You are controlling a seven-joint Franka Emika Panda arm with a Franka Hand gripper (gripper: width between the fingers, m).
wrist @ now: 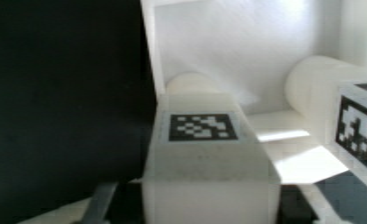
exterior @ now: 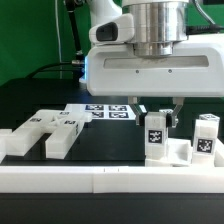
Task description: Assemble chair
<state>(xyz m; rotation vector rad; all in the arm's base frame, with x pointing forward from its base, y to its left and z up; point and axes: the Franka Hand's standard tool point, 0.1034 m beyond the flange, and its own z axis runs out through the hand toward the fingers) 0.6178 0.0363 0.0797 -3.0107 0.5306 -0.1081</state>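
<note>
Two-finger gripper (exterior: 157, 112) straddles the top of the upright white plastic chair bar (exterior: 155, 138) with a black-and-white tag, which stands just behind the long white border rail (exterior: 100, 180) at the black table (exterior: 40, 98) front edge. Fingers sit beside the bar's sides. They clamp it.

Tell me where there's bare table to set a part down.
Bare black table lies between the flat notched parts and the upright tagged block, with the marker board behind and the rail in front. The exterior view's right is crowded.
</note>
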